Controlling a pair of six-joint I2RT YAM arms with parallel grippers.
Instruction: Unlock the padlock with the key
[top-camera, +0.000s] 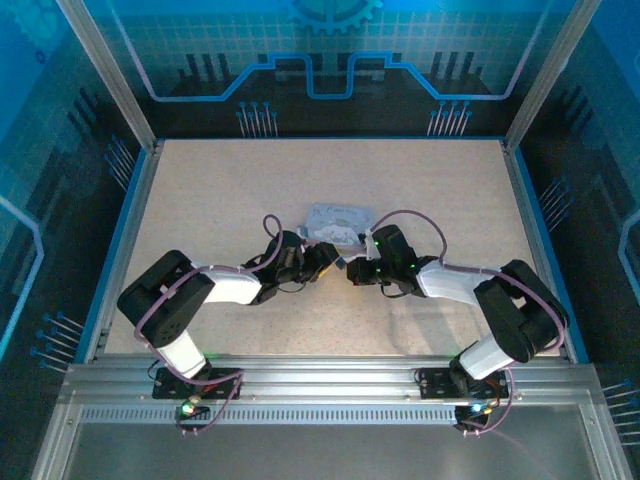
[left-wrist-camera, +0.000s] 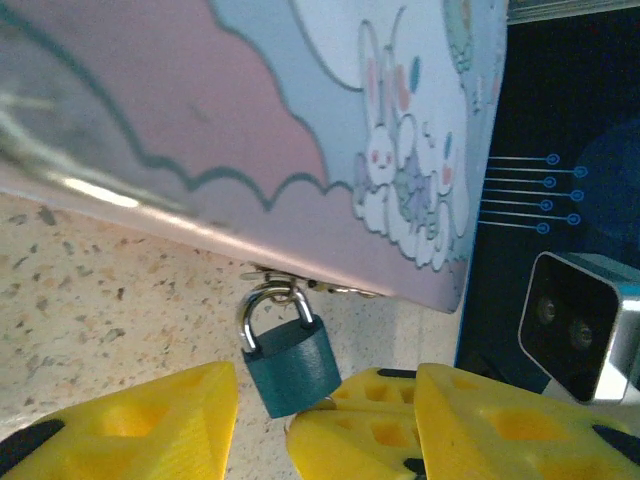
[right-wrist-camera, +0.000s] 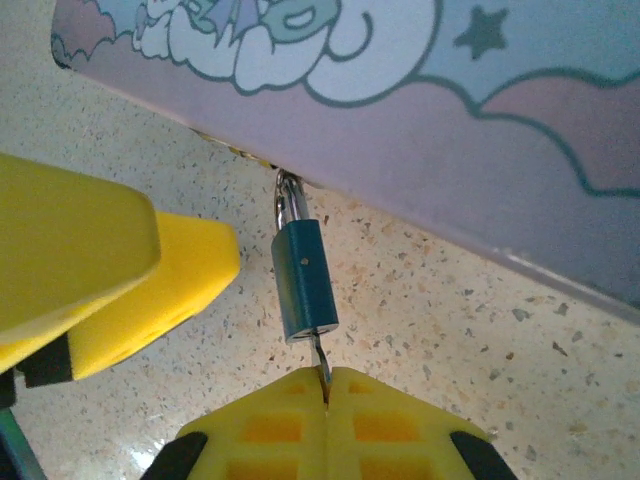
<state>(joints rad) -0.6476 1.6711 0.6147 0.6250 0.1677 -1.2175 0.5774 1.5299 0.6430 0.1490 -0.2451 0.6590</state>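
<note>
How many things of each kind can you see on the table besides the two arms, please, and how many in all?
tin: 1
padlock: 1
key: 1
Total: 3

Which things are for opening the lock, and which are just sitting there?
For the job:
padlock
key, pinched in the shut right gripper
open left gripper beside the padlock

Just there:
cartoon tin that the padlock hangs from
speckled table
</note>
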